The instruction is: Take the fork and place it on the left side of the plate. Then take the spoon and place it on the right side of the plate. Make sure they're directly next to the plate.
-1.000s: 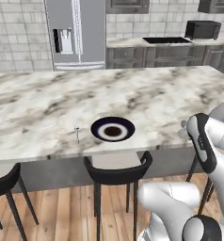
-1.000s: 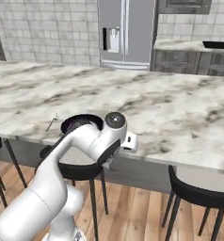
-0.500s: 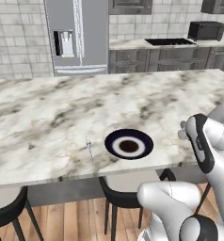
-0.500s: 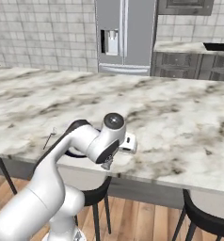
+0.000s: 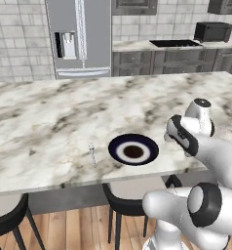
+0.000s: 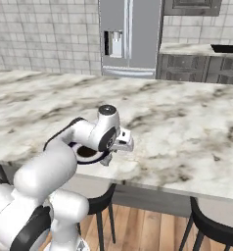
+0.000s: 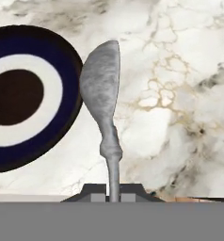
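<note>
Broad marbled worktop (image 5: pixel 49 122) across the kitchen, steel fridge (image 5: pixel 81 39) and dark cabinets (image 5: pixel 157 61) behind, black stools (image 6: pixel 211 230) tucked under the near edge. White arm bent over the near part of the worktop, hand (image 7: pixel 113 190) clamped on the thin handle of the spoon (image 7: pixel 103 101). Round plate (image 5: pixel 133 149) flat near the worktop's front edge, navy-black rim, white ring, brown centre; partly hidden behind the arm in the right base view (image 6: pixel 86 153). Spoon held above the marble, oval bowl pointing away from the fingers, its edge overlapping the plate's (image 7: pixel 24 94) dark rim in the hand view; whether touching or merely in front, cannot tell. Slim fork (image 5: pixel 93 155) flat on the worktop just left of the plate, a narrow strip of marble between them, handle toward the front edge.
</note>
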Tool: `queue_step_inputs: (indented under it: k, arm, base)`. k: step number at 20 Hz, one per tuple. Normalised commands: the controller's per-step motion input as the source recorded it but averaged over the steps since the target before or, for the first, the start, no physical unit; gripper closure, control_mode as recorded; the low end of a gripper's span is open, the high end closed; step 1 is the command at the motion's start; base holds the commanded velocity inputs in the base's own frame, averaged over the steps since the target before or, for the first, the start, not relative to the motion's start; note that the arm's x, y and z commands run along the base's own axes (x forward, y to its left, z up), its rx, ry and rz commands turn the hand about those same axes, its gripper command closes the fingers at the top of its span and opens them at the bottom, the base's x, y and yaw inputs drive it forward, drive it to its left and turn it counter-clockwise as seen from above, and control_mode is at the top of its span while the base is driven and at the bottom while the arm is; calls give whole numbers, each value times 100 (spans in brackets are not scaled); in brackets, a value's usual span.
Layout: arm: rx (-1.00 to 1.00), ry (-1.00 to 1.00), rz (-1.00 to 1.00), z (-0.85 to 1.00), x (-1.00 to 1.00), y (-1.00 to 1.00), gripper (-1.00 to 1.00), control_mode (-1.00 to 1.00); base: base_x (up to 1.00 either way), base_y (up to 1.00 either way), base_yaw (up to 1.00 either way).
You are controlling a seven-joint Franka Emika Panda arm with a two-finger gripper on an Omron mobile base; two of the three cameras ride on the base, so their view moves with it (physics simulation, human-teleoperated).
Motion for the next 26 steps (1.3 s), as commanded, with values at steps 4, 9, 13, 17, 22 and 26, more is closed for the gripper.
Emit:
queue_step_inputs:
  k: [4, 9, 13, 17, 22, 26]
  arm:
    - [-2, 28, 0, -51, 87, 10, 100, -100]
    - [0, 14, 3, -57, 34, -3, 100, -100]
    - [2, 1, 4, -42, 17, -13, 100, -100]
    - [6, 0, 5, -31, 11, -20, 100, -100]
    - [5, 0, 3, -27, 9, -6, 100, -100]
    - [1, 0, 0, -27, 11, 0, 100, -100]
  base:
    - [0, 0, 0]
    - [0, 0, 0]
    - [0, 0, 0]
    - [0, 0, 0]
    - [0, 0, 0]
    - [0, 0, 0]
